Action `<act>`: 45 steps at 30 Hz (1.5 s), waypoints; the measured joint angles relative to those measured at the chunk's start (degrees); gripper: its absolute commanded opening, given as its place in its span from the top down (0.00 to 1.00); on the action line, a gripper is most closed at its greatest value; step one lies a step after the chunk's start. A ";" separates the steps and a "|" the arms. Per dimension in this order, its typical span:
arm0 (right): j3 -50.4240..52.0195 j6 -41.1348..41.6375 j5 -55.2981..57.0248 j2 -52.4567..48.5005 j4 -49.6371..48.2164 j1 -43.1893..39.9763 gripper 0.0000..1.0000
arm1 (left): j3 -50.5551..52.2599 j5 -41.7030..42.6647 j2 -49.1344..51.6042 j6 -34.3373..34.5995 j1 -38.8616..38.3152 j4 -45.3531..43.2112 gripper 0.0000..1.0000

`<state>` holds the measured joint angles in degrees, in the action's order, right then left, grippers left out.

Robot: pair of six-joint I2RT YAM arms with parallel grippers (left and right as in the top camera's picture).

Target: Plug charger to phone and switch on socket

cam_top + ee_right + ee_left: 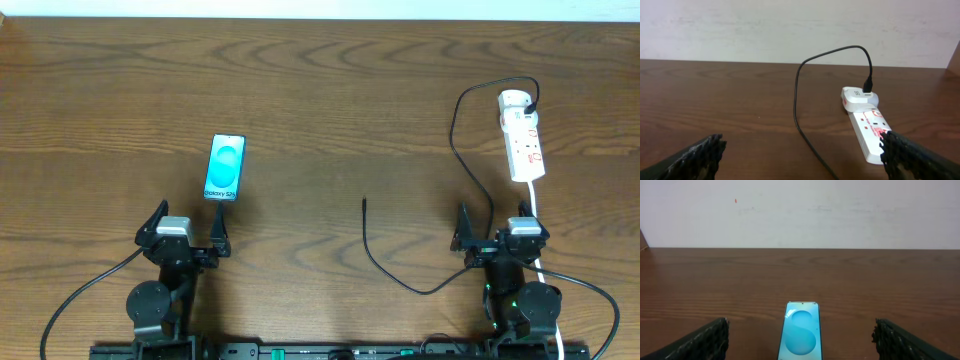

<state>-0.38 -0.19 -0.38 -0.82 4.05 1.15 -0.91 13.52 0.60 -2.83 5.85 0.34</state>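
1. A brown wooden surface (320, 100) is seen from overhead, with two robot arms at the lower edge of the frame.
2. The phone (225, 167) is laid flat, left of centre, its blue screen lit and facing up. It is placed just above the left gripper (190, 218).
3. The left gripper's jaws are spread wide and nothing is held. In the left wrist view, the phone (801, 335) is seen at the bottom centre, between the two dark fingers.
4. The socket (522, 135), a white strip with red markings, is placed at the upper right, with a white adapter (515, 100) fitted at its top end.
5. The charger (366, 220) is plugged into that adapter. Its black cable is looped left, then down past the right gripper (500, 228), then up to a free tip lying near the centre, well apart from the phone.
6. The right gripper's jaws are also spread wide and empty. In the right wrist view, the socket (871, 132) is seen at the lower right.
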 measured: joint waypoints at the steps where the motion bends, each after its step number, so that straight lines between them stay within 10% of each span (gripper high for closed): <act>1: 0.00 -0.09 0.00 0.00 0.00 0.00 0.01 | 0.00 -0.04 0.00 0.00 0.00 0.02 0.08; 45: 0.00 -0.48 0.02 0.00 0.00 0.00 0.01 | -0.09 -1.03 0.00 0.00 0.00 0.28 0.08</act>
<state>-0.38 -0.67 -0.36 -0.82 4.05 1.15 -0.99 12.49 0.60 -2.83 5.85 0.62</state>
